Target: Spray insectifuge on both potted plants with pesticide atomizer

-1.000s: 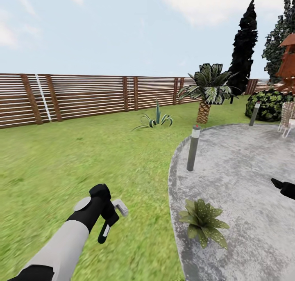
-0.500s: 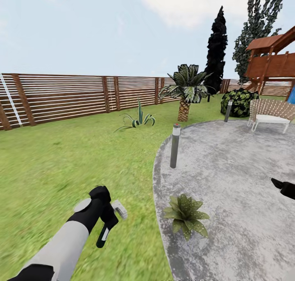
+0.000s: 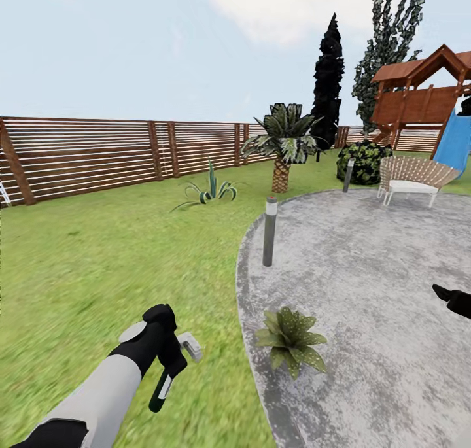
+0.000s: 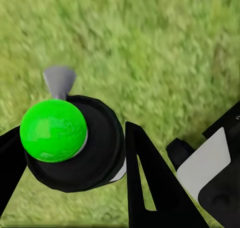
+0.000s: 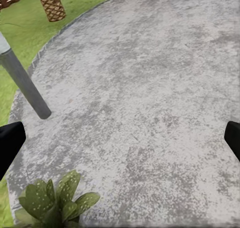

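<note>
While the left gripper [image 3: 171,363] is pinched round the pesticide atomizer [image 3: 160,388], which hangs over the lawn [image 3: 98,265], pickup is judged done. Spraying remains: one potted plant [image 3: 288,340], white-speckled, sits near the patio [image 3: 366,271] edge, unsprayed as far as can be told. Right gripper [image 5: 120,135] fingers stand spread apart over the stone

Plant [image 3: 288,338] showing green, white-speckled leaves; patio [image 3: 373,284] mottled grey; lawn [image 3: 98,258] green; fence [image 3: 98,157] brown, slatted; slide [image 3: 456,144] blue.
</note>
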You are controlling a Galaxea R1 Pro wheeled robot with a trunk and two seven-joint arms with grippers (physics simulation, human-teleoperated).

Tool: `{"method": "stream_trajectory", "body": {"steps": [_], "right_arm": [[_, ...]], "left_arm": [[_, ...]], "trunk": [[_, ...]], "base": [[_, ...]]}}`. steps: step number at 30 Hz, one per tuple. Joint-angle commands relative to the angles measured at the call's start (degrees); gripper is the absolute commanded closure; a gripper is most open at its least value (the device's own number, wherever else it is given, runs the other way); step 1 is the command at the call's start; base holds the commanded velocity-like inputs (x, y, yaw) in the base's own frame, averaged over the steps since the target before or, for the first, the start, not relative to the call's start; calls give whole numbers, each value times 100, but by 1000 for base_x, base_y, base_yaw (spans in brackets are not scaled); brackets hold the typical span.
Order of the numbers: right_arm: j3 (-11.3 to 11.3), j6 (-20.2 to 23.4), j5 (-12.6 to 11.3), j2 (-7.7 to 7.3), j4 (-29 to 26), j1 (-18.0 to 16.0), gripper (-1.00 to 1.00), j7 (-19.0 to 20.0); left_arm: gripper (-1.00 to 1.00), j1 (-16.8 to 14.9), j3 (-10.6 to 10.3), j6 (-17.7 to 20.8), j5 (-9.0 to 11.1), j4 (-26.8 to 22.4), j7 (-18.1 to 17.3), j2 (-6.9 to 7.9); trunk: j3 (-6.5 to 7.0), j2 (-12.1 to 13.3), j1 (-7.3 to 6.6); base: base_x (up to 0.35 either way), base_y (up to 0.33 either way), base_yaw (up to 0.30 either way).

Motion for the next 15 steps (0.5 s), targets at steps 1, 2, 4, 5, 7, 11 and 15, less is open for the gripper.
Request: {"method": "stream_trajectory", "body": {"steps": [1,2,4,5,7,11,15], "right_arm": [[-8,16,63,6,-9,-8,-100,56],[-8,16,66,9,-9,-8,-100,58],[-8,16,65,10,-9,-8,-100,59],[-8,16,67,11,-9,-8,-100,59],[-8,16,62,11,-9,-8,-100,60],[-8,16,61,11,-9,-8,-100,59],[-8,16,60,11,-9,-8,-100,59]], "left_arm": [[100,-2,-12,42,-32,-8,-43,-1],[100,-2,-14,42,-32,-8,-43,-4],[100,-2,-15,42,-32,-8,-43,-3],[100,-2,-16,42,-32,-8,-43,-3],[100,-2,-16,42,-32,-8,-43,-5],[100,-3,-19,42,-32,-8,-43,-8],[100,-2,-24,42,-32,-6,-43,-8]], "trunk": [[-6,-3,0],[-6,-3,0],[-6,-3,0],[-6,-3,0],[-6,-3,0],[-6,-3,0],[-6,-3,0]], "base": [[0,306,0],[0,298,-58],[0,285,-173],[0,276,-220],[0,271,-260],[0,255,-290],[0,153,-299]]}}
